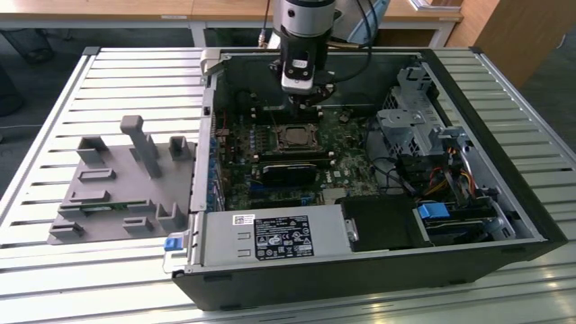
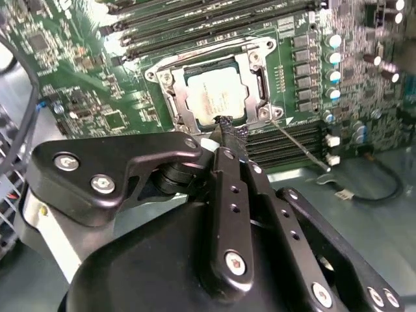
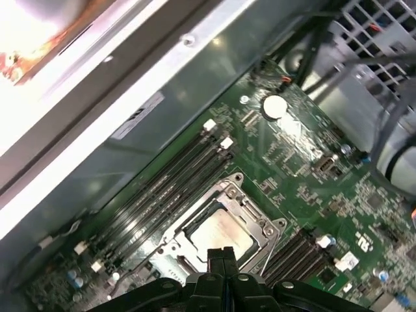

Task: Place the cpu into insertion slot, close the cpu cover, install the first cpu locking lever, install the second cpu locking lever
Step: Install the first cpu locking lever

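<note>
- Fingers [image 2: 227,133] of my gripper [image 2: 225,125] pinched together, empty, tips at the cpu [image 2: 214,97] edge.
- It sits in the insertion slot [image 2: 261,84], cpu cover [image 2: 175,107] down.
- Risk: my tips slip and scratch it; locking lever [image 2: 302,146] looks loose.

Arm [image 1: 304,20] hangs vertical, its gripper [image 2: 225,125] closed tight

Silvery-beige cpu [image 2: 214,97], green mobo [image 2: 71,91], blk gripper [image 2: 225,127]
</note>
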Controlling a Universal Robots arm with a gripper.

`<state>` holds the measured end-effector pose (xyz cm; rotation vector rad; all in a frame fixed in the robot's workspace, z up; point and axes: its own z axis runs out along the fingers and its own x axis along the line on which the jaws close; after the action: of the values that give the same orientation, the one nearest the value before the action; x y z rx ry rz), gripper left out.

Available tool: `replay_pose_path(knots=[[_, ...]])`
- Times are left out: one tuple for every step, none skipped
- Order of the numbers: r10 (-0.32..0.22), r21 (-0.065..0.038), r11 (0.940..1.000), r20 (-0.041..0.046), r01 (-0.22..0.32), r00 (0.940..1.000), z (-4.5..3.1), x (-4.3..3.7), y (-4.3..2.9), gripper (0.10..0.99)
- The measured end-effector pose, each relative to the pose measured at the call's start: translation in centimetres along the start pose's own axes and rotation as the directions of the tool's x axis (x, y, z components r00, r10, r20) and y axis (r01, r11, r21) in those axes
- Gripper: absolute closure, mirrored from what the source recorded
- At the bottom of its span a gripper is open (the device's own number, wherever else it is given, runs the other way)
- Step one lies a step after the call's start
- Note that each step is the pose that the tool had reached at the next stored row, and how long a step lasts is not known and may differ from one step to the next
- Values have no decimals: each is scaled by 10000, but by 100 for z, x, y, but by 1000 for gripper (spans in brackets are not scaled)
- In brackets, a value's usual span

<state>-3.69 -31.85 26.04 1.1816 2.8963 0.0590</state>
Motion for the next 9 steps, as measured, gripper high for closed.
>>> replay_pose_path(knots=[[-169, 2, 9999, -7, 169, 9999, 1, 0, 0, 980], [-360, 2, 9994, -15, 360, 9994, 2, 0, 0, 980], [-539, 3, 9985, -23, 539, 9985, 3, 0, 0, 980], [-719, 3, 9974, -31, 719, 9974, 4, 0, 0, 980], [-897, 3, 9960, -39, 897, 9960, 5, 0, 0, 980], [-1077, 4, 9942, -47, 1077, 9942, 6, 0, 0, 980], [-1254, 3, 9921, -54, 1255, 9921, 8, 0, 0, 980], [-1449, 3, 9894, -63, 1449, 9894, 8, 0, 0, 980], [-1627, 3, 9867, -70, 1627, 9867, 9, 0, 0, 980]])
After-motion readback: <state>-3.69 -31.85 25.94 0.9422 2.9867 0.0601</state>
